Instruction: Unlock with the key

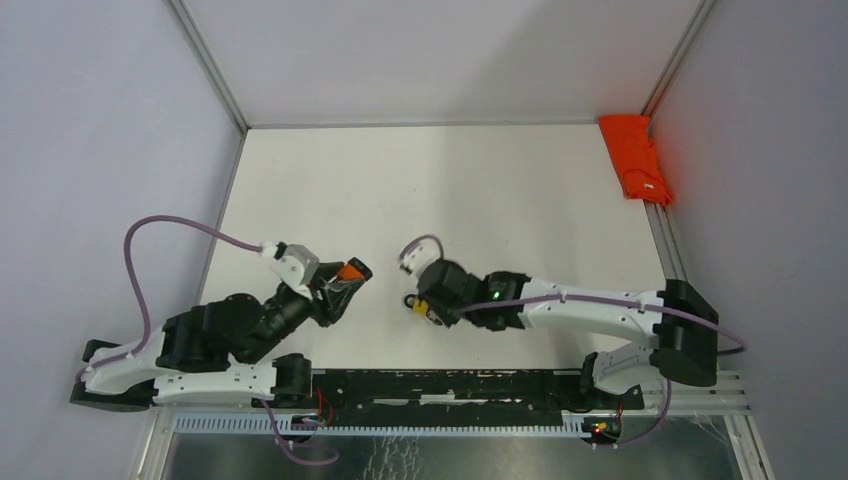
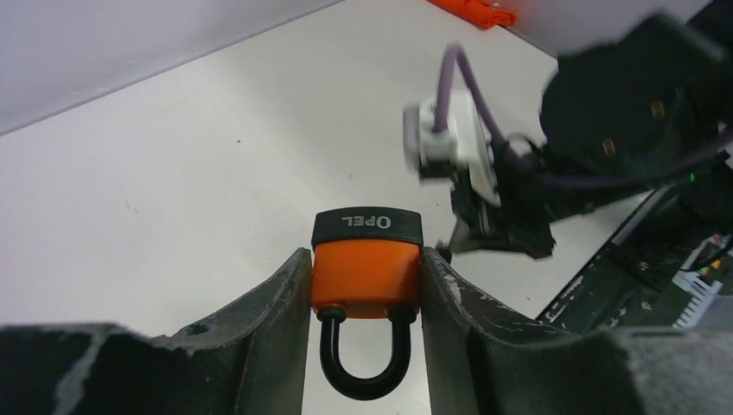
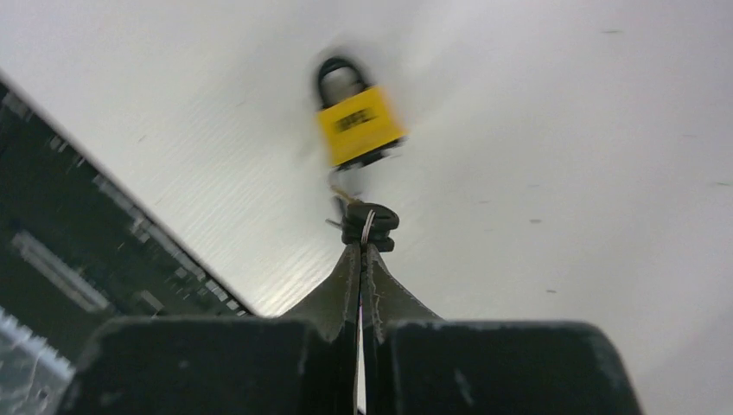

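Right claw [image 3: 363,252] pinched tight on key bunch [image 3: 370,223], near-centre of table [image 1: 450,190]. Blurred yellow padlock [image 3: 357,126] just beyond the keys; link unclear. Left claw [image 2: 366,259], to the left, clamps orange padlock [image 2: 366,281] by its sides, black end facing right. Step: key gripped, not inserted. Next: line blade up with keyway, push, turn.
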`<state>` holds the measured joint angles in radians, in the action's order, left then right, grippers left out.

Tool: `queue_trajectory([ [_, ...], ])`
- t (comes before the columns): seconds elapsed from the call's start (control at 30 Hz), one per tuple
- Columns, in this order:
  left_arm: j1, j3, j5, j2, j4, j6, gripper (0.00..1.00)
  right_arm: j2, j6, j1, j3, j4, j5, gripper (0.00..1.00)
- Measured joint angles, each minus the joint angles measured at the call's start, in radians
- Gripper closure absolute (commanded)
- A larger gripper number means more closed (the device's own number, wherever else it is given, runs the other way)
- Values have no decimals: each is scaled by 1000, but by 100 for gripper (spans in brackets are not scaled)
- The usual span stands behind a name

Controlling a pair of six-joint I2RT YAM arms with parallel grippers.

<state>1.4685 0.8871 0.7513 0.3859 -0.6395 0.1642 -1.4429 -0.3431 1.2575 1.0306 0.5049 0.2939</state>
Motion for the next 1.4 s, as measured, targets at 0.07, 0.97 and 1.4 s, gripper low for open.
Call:
queue_trajectory([
  [0.07,0,7,18,47,20,-8,98,23,12,-64,15,13,12,100],
  [0.97,-1052,509,-828,1061,406,50,98,122,169,-654,100,19,-29,100],
  [1.4,-1326,534,-2028,1173,254,-308,98,48,196,-747,83,-84,-282,100],
])
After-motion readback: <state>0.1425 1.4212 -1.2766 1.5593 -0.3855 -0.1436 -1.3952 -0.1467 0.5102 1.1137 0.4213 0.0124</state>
